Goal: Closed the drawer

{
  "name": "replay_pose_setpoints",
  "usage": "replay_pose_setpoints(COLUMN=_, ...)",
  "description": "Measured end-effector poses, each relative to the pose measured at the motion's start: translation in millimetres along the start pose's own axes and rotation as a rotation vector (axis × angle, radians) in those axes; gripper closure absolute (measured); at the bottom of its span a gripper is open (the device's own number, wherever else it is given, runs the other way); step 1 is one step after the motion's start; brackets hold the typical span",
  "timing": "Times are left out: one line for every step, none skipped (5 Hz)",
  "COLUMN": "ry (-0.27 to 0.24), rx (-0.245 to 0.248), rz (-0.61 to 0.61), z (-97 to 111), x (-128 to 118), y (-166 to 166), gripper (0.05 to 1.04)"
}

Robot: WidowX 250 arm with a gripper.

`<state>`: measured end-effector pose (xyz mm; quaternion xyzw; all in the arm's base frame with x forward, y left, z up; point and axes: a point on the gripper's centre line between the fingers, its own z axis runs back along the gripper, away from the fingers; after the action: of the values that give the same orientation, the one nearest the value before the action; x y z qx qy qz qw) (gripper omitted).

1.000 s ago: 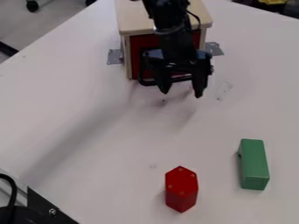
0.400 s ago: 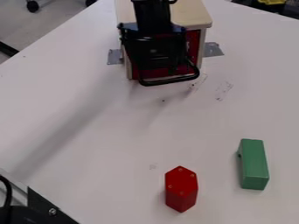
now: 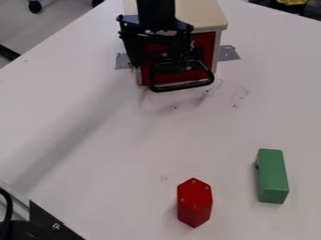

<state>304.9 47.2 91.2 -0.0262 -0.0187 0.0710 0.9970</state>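
1. At the left, flat grey tape lies on the smooth white counter, beside the cabinet.
2. Next, our black two-finger claw hangs before the cabinet, its fingers spread, holding nothing.
3. Behind it, the red flat-fronted drawer sits in the pale wooden box-shaped cabinet, looking flush or nearly so.
4. Its black looped bar handle juts forward. If any gap remains, we should press straight and squarely on the front, gently, without hooking that loop; otherwise, we back off cleanly.
5. Further right, the red hexagonal block and green oblong block need no handling.
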Motion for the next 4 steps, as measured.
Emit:
replay_pose_setpoints(ry=0.002, rx=0.046, rz=0.011, z=0.8, x=-2.9, y=3.0, gripper=0.084)
replay_pose_setpoints(ry=-0.002, rx=0.045, rz=0.017, z=0.8, x=-2.1, y=2.4, gripper=0.084)
replay_pose_setpoints(ry=-0.004, rx=0.046, rz=0.018, z=1.2, x=-1.7, y=3.0, gripper=0.084)
replay_pose_setpoints(ry=-0.004, rx=0.045, rz=0.017, z=1.1, x=-1.7, y=2.4, gripper=0.084)
